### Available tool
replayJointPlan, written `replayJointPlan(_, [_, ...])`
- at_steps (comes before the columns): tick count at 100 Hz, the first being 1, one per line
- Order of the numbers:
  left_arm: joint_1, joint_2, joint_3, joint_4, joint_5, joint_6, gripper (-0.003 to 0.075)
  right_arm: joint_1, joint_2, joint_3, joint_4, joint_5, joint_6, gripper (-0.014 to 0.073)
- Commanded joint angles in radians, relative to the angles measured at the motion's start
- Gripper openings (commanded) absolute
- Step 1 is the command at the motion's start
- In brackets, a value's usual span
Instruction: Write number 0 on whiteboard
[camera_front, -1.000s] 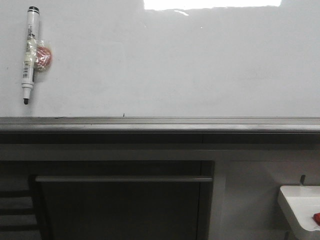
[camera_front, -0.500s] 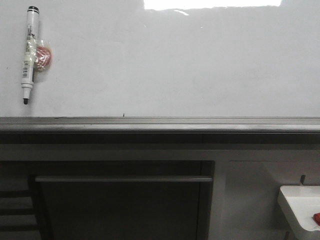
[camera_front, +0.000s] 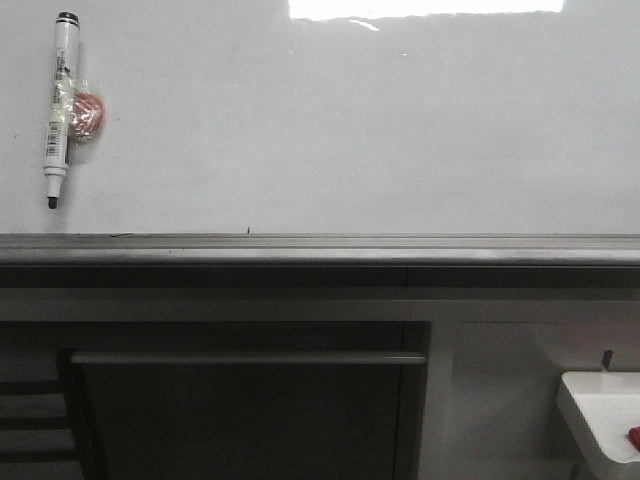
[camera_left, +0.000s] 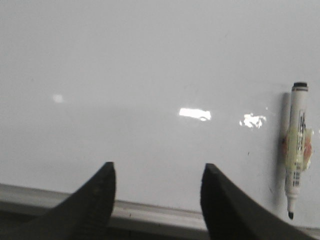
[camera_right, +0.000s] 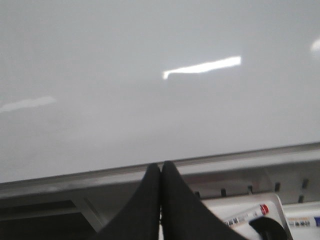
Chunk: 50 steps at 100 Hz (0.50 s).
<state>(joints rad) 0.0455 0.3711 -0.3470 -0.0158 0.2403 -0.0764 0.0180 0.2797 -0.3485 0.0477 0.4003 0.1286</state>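
The whiteboard (camera_front: 350, 130) fills the upper front view, glossy white, with a grey ledge (camera_front: 320, 248) along its lower edge. No number 0 shows on it. A white marker (camera_front: 58, 105) with a black cap end hangs upright at the board's upper left, tip down, held by a red magnet (camera_front: 87, 113). It also shows in the left wrist view (camera_left: 297, 150). My left gripper (camera_left: 157, 172) is open and empty, facing the board (camera_left: 150, 75) to the left of the marker. My right gripper (camera_right: 161, 167) is shut and empty, facing the board (camera_right: 150, 75) above the ledge (camera_right: 240, 162).
A white tray (camera_front: 600, 420) with a red item (camera_front: 633, 436) sits low at the right; the right wrist view shows it holding a marker (camera_right: 245, 215). A dark cabinet with a grey bar handle (camera_front: 245, 357) stands below the ledge.
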Motion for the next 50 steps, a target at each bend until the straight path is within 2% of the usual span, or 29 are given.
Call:
replayJointPlan(1, [-0.002,0.038,-0.036,-0.01,-0.18,-0.001,0.0489,0.02,0.017,-0.009,-0.021,-0.164,-0.009,-0.0055])
replayJointPlan(11, [-0.005,0.089,-0.036,-0.01,-0.284,-0.001,0.0456,0.022,0.017,0.001,-0.019,-0.121,-0.012,-0.0055])
replayJointPlan(24, [-0.057,0.186,-0.039,-0.003,-0.391,-0.001,0.0455,0.022,0.017,0.008,-0.019,-0.084,-0.012,-0.0055])
replayJointPlan(37, [-0.175,0.291,-0.04,0.032,-0.47,-0.001,0.0455,0.022,0.017,0.008,-0.019,-0.094,-0.024,-0.0055])
replayJointPlan(50, [-0.326,0.383,-0.04,0.032,-0.632,-0.01,0.0456,0.022,0.017,0.008,-0.019,-0.092,-0.024,-0.0056])
